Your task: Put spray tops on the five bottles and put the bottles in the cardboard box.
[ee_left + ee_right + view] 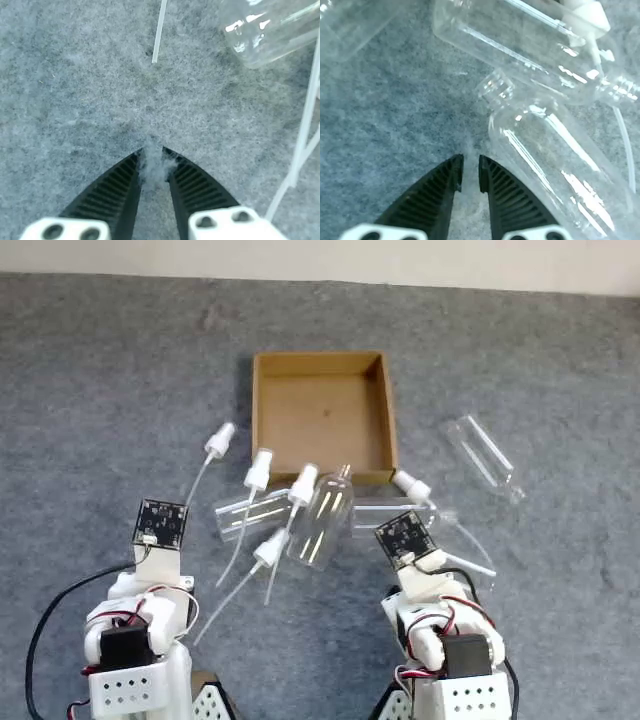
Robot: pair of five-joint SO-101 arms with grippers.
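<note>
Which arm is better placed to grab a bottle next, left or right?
Right. The right claw sits just beside an uncapped bottle; the left claw faces bare carpet, a second bottle lying farther off.

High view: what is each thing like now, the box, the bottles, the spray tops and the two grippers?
cardboard box, open on top, empty.
middle bottle, lying on its side, no top on.
right bottle, lying on its side, no top on.
spray tops, lying loose.
left gripper, almost shut, holding nothing.
right gripper, almost shut, holding nothing.
</note>
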